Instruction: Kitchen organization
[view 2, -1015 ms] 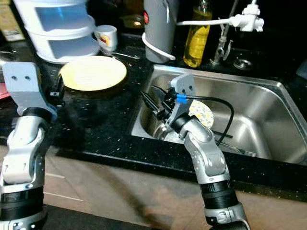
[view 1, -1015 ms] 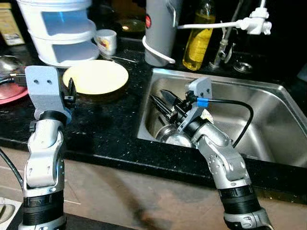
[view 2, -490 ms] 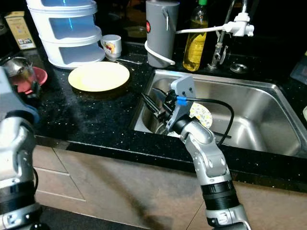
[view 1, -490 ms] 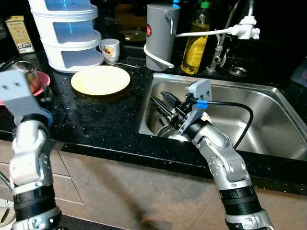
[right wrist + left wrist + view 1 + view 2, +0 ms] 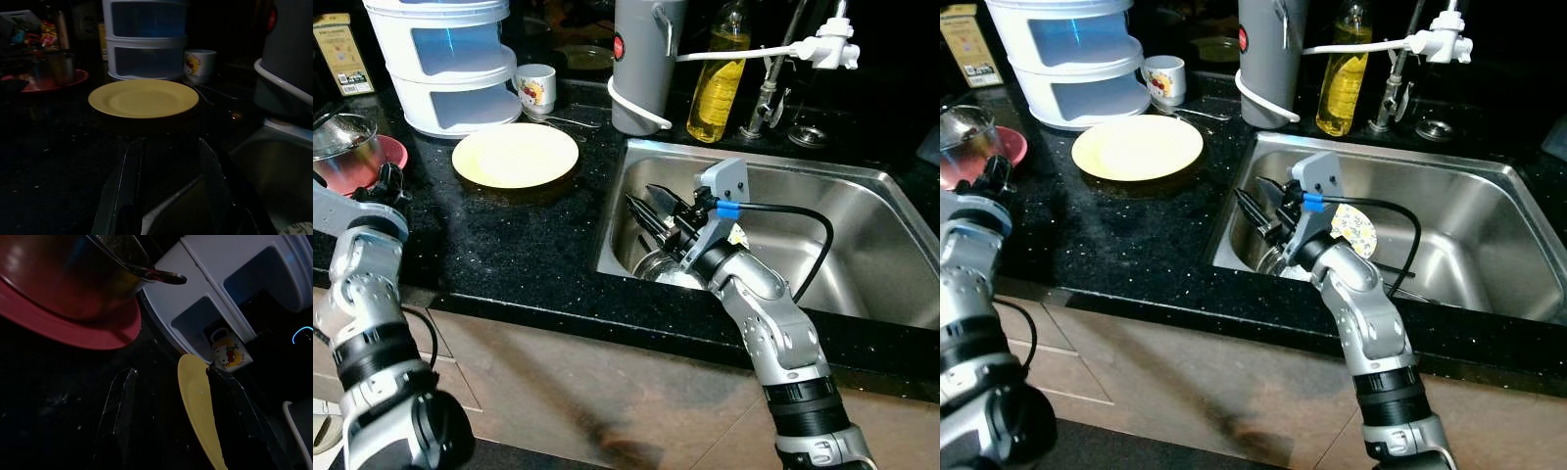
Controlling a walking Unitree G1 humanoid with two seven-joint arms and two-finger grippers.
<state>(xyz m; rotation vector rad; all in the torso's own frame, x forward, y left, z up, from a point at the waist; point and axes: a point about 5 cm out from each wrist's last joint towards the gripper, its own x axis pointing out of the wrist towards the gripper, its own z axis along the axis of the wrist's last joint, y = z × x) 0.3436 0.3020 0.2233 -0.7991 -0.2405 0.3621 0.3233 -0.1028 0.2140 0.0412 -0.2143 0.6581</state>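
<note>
two grippers up — right gripper above the sink, fingers spread apart and holding nothing, a steel cup just below them and a patterned plate behind its wrist. left gripper low over the black counter, fingers apart, red plate with a metal bowl just beside it. yellow plate ahead of both, then white cup and white stacked container beyond.
</note>
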